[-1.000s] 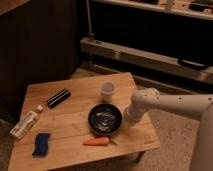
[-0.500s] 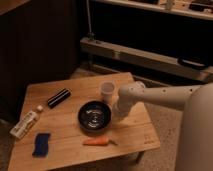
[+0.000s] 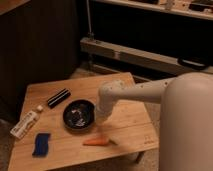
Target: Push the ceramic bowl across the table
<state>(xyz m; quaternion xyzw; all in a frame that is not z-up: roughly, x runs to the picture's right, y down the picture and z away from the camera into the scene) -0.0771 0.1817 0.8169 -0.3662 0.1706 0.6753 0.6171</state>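
The ceramic bowl [image 3: 78,114], glossy black and shallow, sits near the middle of the light wooden table [image 3: 131,118]. My gripper [image 3: 100,117] points down at the end of the white arm and is shut. It is right against the bowl's right rim and holds nothing. The arm reaches in from the right, and its wrist covers the table just to the right of the bowl.
A black oblong object [image 3: 58,97] lies behind and to the left of the bowl. A white bottle [image 3: 25,124] lies at the left edge, with a blue sponge [image 3: 41,143] near the front left. An orange carrot [image 3: 96,142] lies in front of the bowl. A metal shelf rail [image 3: 150,56] runs behind the table.
The arm has swept left across the table. The bowl has slid left with it, from right of centre to the middle.
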